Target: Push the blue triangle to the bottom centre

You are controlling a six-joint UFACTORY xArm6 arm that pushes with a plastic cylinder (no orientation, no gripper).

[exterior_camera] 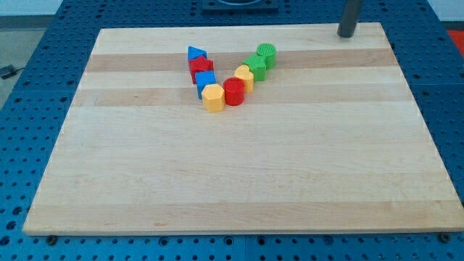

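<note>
Top-left of board: blue triangle point(194, 53) | my tip point(346, 33) far right

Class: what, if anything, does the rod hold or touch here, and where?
Nothing. My tip stands at the board's top right, well apart from the blue triangle and its cluster.

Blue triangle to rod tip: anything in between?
In the camera view, the green cylinder sits roughly on the line from my tip to the blue triangle. The rest of that stretch is bare board.
</note>
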